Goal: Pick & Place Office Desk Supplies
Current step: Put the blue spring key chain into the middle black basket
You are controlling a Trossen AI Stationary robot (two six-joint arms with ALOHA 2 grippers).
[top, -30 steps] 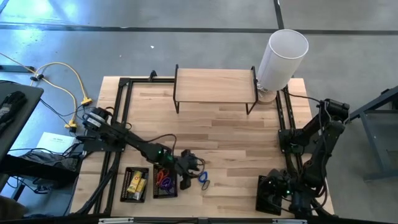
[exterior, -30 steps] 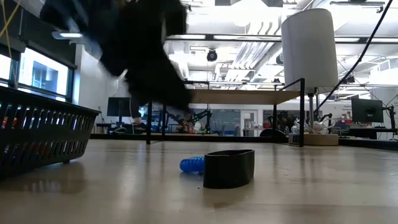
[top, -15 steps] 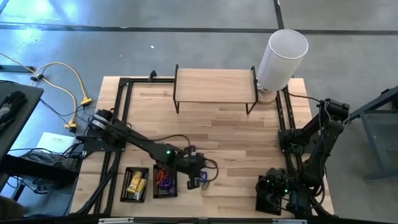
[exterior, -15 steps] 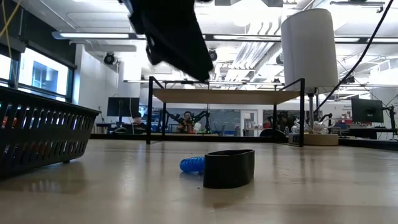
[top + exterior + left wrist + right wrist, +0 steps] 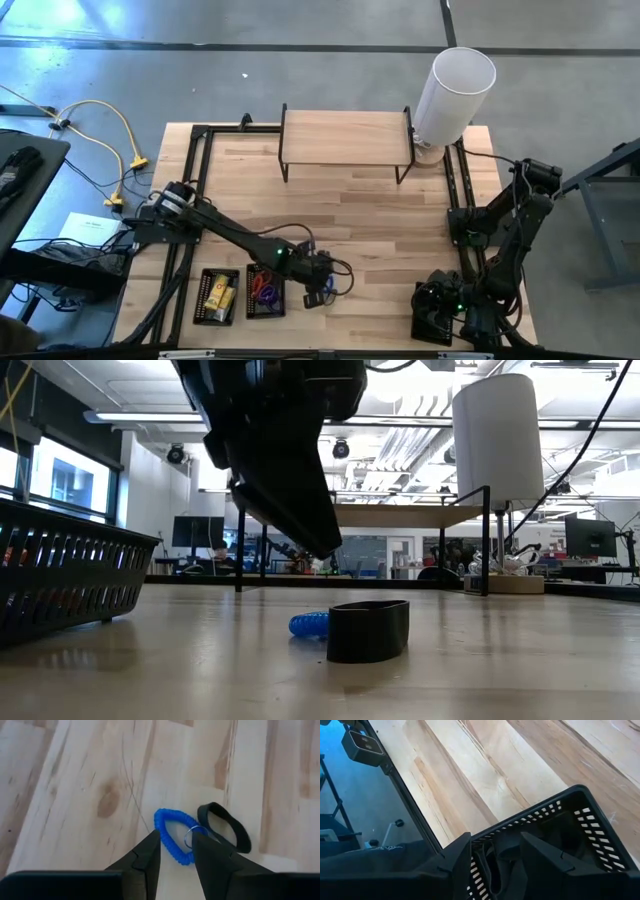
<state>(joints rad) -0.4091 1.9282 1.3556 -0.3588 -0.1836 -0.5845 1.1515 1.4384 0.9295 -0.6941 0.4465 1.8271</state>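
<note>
A blue coiled loop [image 5: 170, 832] with a small metal ring lies flat on the wood, touching a black band [image 5: 225, 826] that stands on its edge [image 5: 368, 630]. My left gripper [image 5: 176, 837] is open and hovers just above the blue loop [image 5: 309, 624], its fingertips on either side of the loop's end, touching nothing. In the high view it sits near the table's near edge [image 5: 320, 287], right of two small mesh trays. One tray holds yellow packets [image 5: 221, 294], the other purple and orange loops [image 5: 264, 290]. My right gripper [image 5: 495, 845] is open and waits over a black mesh tray [image 5: 437, 312].
A wooden shelf on black legs [image 5: 346, 138] stands at the far side, with a tall white cylinder [image 5: 452, 92] at its right end. Black frame rails run along both table sides. The mesh tray wall [image 5: 60, 575] rises at the left in the low view.
My left gripper has moved toward the table's right and a little toward the near edge, away from the two small trays, and has come down over the blue loop and black band. Those two have not moved.
</note>
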